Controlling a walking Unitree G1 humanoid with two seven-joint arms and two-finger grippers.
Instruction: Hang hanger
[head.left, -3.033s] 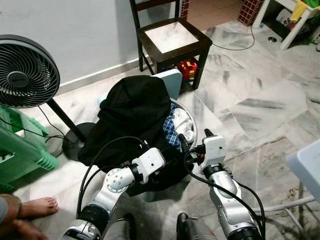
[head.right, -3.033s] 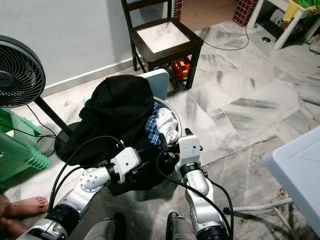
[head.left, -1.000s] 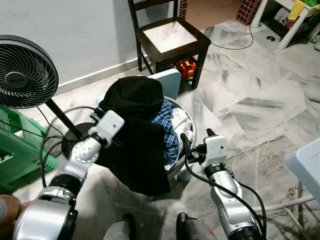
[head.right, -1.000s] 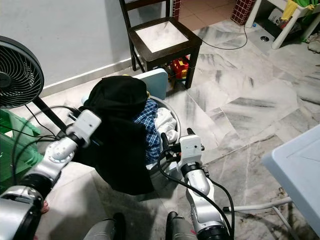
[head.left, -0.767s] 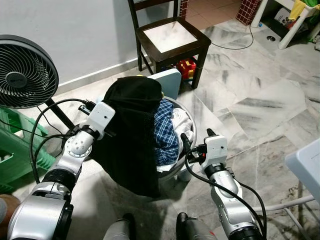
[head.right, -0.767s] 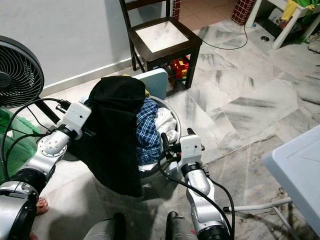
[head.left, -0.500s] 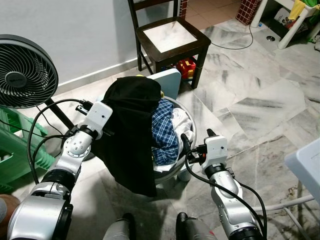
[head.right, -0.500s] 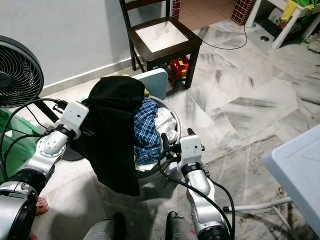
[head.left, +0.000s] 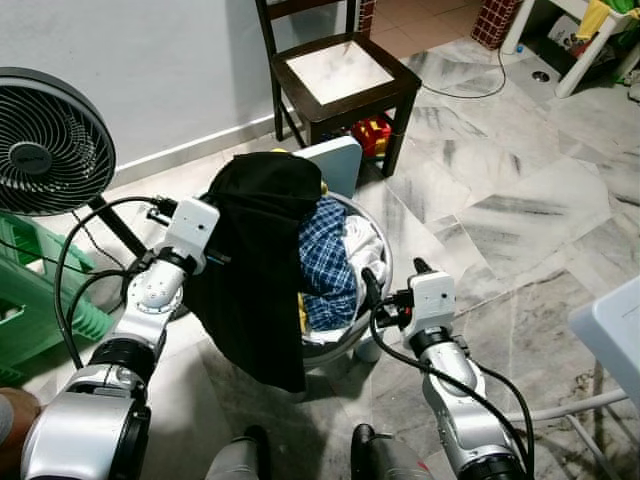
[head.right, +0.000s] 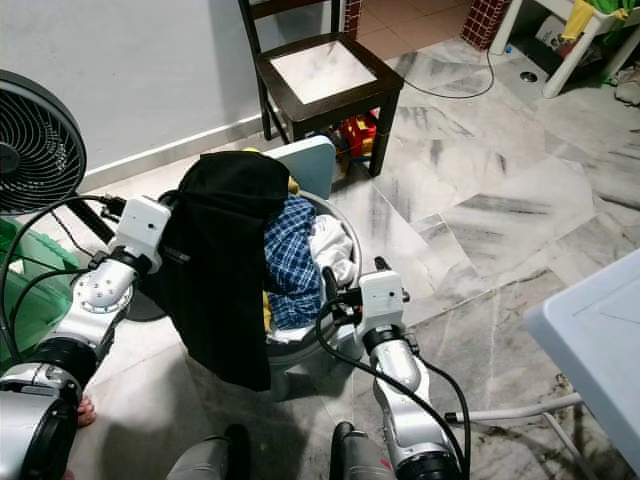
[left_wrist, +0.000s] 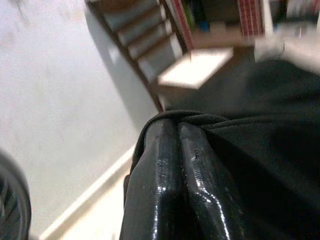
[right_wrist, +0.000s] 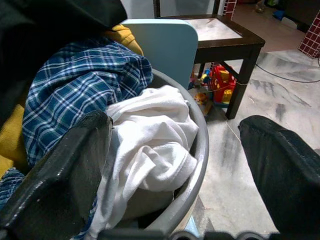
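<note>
Over the round grey plastic laundry basket (head.left: 385, 262), the left gripper (left_wrist: 177, 150) pinches a large black cloth garment (head.left: 255, 260) with its fingers pressed together, lifting it so it drapes down the basket's left side; no hanger can be made out. Beside the rim, the right gripper (right_wrist: 175, 150) hovers spread wide near a blue plaid shirt (right_wrist: 80, 82) and white fabric (right_wrist: 150, 135)

arms: silver, jointed | cables: black, looped | fingers (left_wrist: 172, 190): seemingly glossy black
</note>
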